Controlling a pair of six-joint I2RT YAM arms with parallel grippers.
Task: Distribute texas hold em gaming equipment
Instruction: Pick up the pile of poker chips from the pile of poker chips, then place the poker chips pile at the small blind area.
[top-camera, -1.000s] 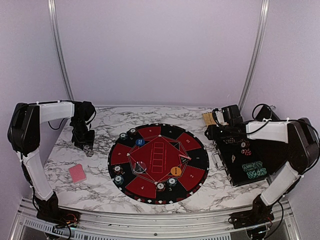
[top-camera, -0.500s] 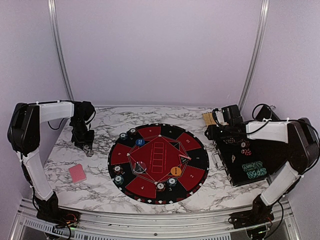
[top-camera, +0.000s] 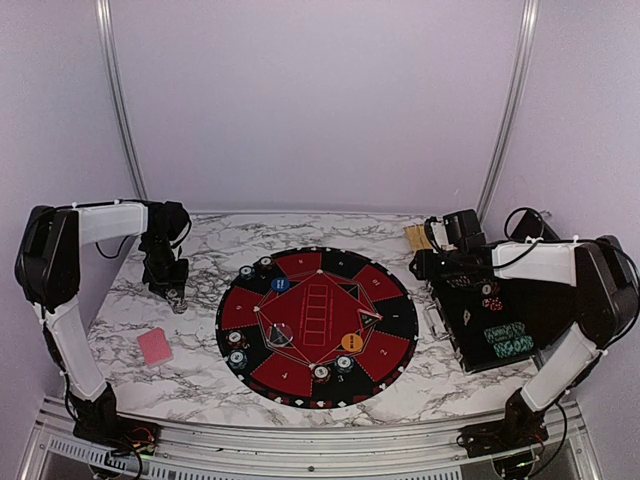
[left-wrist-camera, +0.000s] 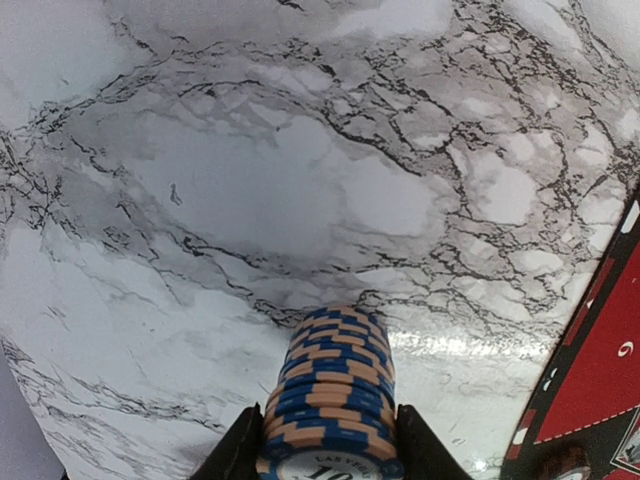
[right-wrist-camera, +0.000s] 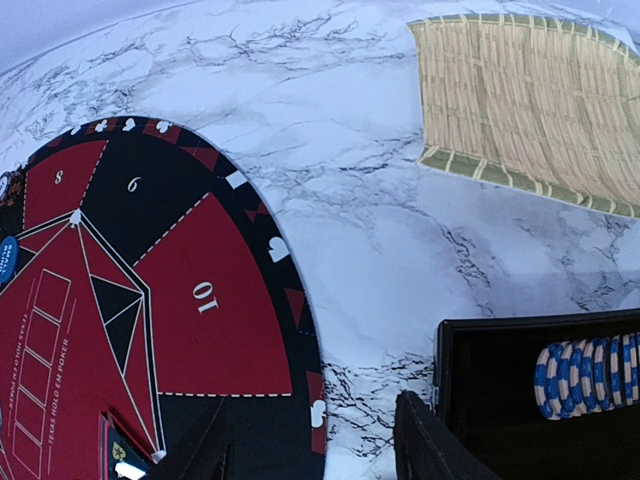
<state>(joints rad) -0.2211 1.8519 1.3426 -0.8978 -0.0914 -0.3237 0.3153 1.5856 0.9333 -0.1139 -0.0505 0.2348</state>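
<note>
My left gripper (left-wrist-camera: 330, 455) is shut on a stack of blue-and-tan poker chips (left-wrist-camera: 335, 390), one dark finger on each side. The stack's lower end touches the marble left of the mat. From above, this gripper (top-camera: 177, 298) points down beside the mat's left edge. My right gripper (right-wrist-camera: 315, 450) is open with nothing between its fingers. It hangs over the marble between the mat and the black case (right-wrist-camera: 540, 400). On the round mat (top-camera: 317, 325) lie several small chip stacks (top-camera: 236, 348), a blue button (top-camera: 280, 284) and an orange button (top-camera: 351, 342). A pink-backed card (top-camera: 155, 346) lies at front left.
The black case (top-camera: 490, 320) at the right holds rows of chips, with blue ones (right-wrist-camera: 590, 375) in the right wrist view. A bamboo mat (right-wrist-camera: 520, 100) lies behind it. Metal frame posts (top-camera: 118, 100) stand at the back corners.
The left gripper's fingers have closed in slightly on the chip stack. Both arms and everything on the table stay where they were.
</note>
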